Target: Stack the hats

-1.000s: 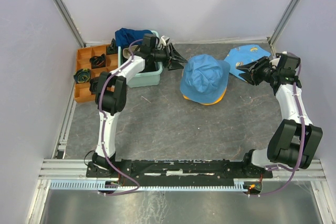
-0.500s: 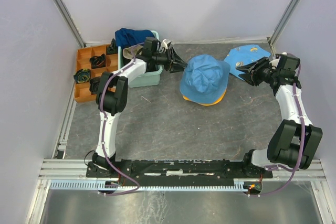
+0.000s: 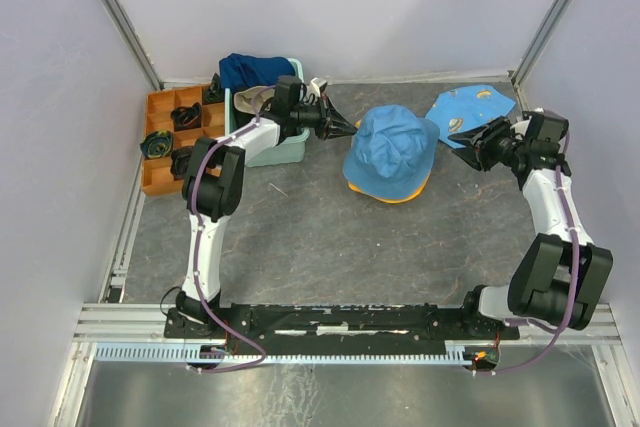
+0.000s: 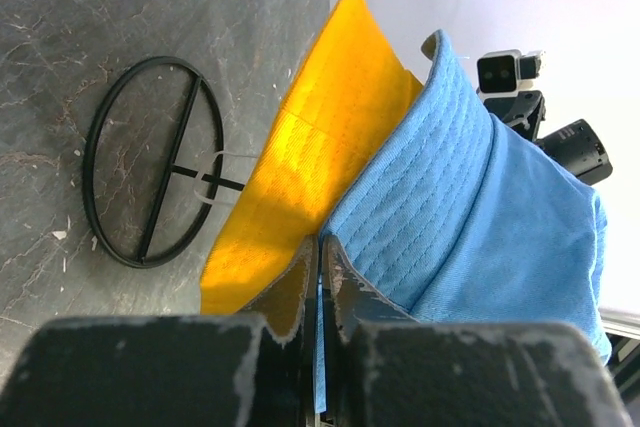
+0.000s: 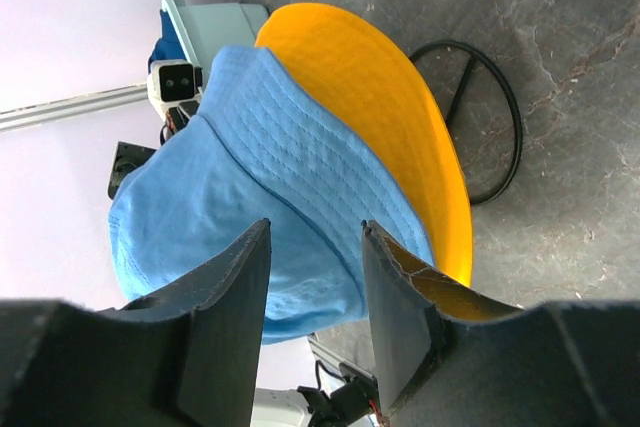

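On the grey tabletop (image 3: pixel 330 247), the light blue bucket hat (image 3: pixel 392 145) sits over the yellow-orange bucket hat (image 4: pixel 310 127) near the middle. At the back left, a mint-green tub (image 3: pixel 272 154) holds a dark navy hat (image 3: pixel 245 69), with an orange compartment tray (image 3: pixel 158 105) beside it. A printed light-blue cloth (image 3: pixel 470 104) lies at the back right. The left gripper (image 3: pixel 347 127) is pressed together at the stacked hats' left brim. The right gripper (image 3: pixel 472 142) hangs half spread and empty over the cloth. A black wire ring (image 4: pixel 167 167) lies beneath the hats
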